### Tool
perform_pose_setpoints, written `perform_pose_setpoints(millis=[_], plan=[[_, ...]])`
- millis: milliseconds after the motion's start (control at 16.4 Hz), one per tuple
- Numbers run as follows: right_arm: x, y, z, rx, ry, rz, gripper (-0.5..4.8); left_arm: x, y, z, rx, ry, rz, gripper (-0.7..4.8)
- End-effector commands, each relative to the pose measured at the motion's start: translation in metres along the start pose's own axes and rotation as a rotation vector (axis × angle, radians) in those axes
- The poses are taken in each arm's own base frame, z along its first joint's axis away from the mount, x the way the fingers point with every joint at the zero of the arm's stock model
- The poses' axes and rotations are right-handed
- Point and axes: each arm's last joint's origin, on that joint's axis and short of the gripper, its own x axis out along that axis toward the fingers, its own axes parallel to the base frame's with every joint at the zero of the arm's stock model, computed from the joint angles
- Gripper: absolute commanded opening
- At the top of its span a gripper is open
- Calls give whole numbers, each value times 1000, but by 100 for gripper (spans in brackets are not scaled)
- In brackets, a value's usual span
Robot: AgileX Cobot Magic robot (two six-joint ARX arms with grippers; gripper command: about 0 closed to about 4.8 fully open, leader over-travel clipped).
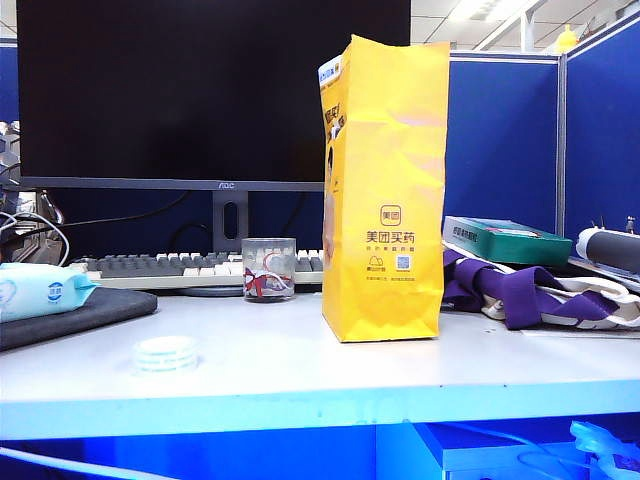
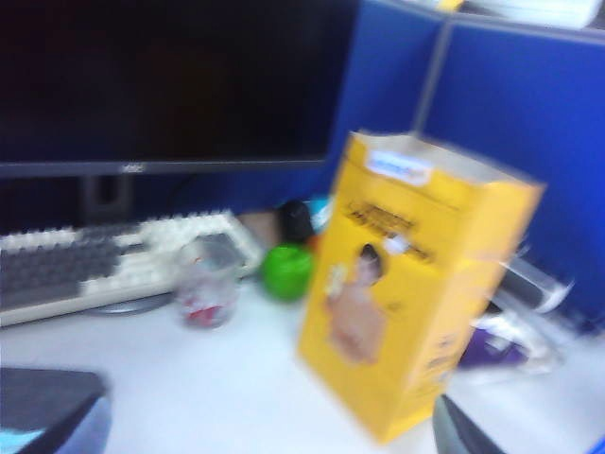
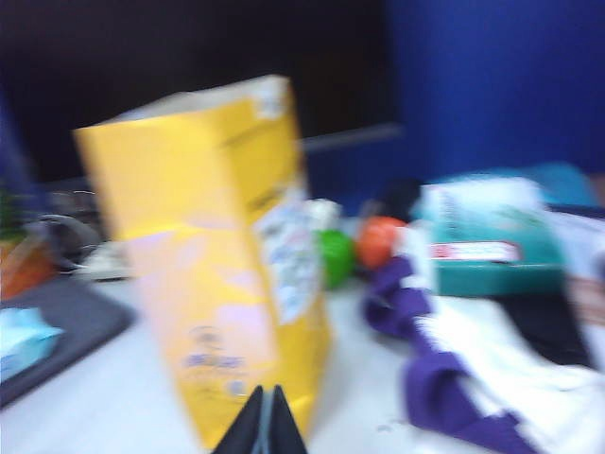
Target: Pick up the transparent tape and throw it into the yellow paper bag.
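Tape (image 1: 166, 352) lies flat on the white table (image 1: 300, 370), low and to the left in the exterior view. It is a small, pale, see-through ring. The yellow paper bag (image 1: 385, 190) stands straight up near the middle of the frame, well apart from the tape and to its right. A clear glass cup (image 1: 268, 269) with red and white things inside sits between them, farther back, in front of the keyboard (image 1: 150, 268). A big black screen (image 1: 200, 90) fills the top left. A pack of wipes (image 1: 40, 290) rests on a dark pad (image 1: 90, 312) at the left edge. A purple and white cloth (image 1: 530, 292) and a green box (image 1: 505, 240) lie to the right of the bag. No gripper shows in this view.

The left wrist view is blurry. The bag (image 2: 416, 293) leans across the right half, with the cup (image 2: 206, 284) and a green ball (image 2: 286, 271) to its left. Dark tips of the left gripper (image 2: 274, 452) peek in at the two bottom corners, spread far apart, with nothing between them. The tape is not seen here.

The right wrist view is blurry too. The bag (image 3: 217, 255) fills the left half, and the purple cloth (image 3: 444, 378) lies at the lower right. The right gripper (image 3: 261, 426) shows at the bottom middle, its two dark tips pressed together and holding nothing.
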Motion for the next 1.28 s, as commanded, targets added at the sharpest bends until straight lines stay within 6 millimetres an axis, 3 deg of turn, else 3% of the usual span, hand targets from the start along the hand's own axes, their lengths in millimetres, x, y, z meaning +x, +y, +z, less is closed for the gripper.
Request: perform_pose_setpoints(millis=[61,365,670,913,1157,1279], plan=[[11,5,28,1,3,-27,13,33,11,23,59,166,5,479],[50,13,36,65,342,201,11,84,32,27,31,519,-49,479],[80,16,16,241,625,569,8,117,42,-5,-16,730,-118,479],[89,16,2,339,725,713,8,138,18,-40,112,927,-215,479],[89,16,2,351,733,745,8,155,-5,-50,303,943,-116,479],[89,16,2,354,734,756,8,160,-8,-55,312,941,-119,479]])
